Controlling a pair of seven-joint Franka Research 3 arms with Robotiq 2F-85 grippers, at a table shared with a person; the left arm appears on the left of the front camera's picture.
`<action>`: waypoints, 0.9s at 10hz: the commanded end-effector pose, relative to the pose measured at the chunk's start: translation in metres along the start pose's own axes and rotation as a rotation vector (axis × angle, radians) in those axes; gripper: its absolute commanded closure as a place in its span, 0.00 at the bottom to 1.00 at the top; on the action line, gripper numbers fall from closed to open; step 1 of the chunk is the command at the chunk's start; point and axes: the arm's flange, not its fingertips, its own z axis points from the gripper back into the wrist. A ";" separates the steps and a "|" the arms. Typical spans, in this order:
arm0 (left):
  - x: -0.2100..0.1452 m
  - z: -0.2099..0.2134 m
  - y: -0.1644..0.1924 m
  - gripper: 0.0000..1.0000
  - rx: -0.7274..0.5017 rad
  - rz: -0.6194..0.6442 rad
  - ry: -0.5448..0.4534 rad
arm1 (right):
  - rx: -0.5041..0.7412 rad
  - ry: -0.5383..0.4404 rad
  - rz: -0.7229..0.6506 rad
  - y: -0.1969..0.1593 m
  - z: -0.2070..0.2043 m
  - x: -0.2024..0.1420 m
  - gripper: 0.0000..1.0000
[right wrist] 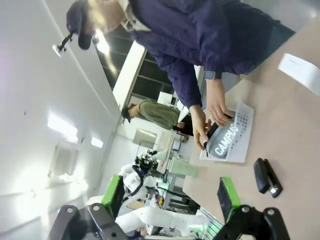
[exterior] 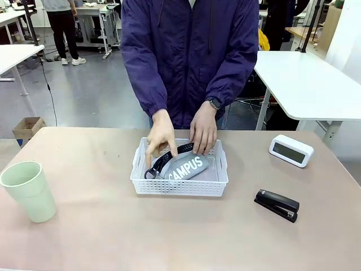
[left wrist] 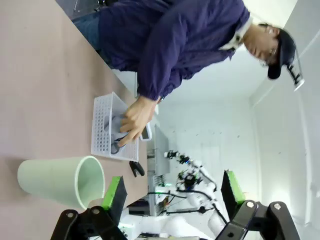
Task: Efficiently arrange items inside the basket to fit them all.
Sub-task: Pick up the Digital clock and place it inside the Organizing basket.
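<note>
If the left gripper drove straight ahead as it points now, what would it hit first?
Probably the person in the purple jacket: the left gripper aims across the table towards them. The pale green cup stands beside one finger and could get brushed; depth is unclear.

You are getting a bright, evenly lit front view. Soft overhead light is falling on the bench (exterior: 101,237), and the basket (exterior: 179,189) and stapler (exterior: 276,204) are casting only short, faint shadows. In your right wrist view the ceiling lights (right wrist: 102,45) are glaring white, and both wrist views are bending at the edges.
</note>
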 end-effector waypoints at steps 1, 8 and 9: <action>-0.021 -0.030 0.027 0.00 -0.088 0.040 -0.011 | 0.041 -0.036 -0.046 -0.040 -0.009 -0.015 0.00; 0.019 -0.028 0.040 0.00 -0.101 0.134 -0.044 | 0.039 -0.099 -0.128 -0.071 0.012 -0.007 0.00; 0.019 -0.028 0.040 0.00 -0.101 0.134 -0.044 | 0.039 -0.099 -0.128 -0.071 0.012 -0.007 0.00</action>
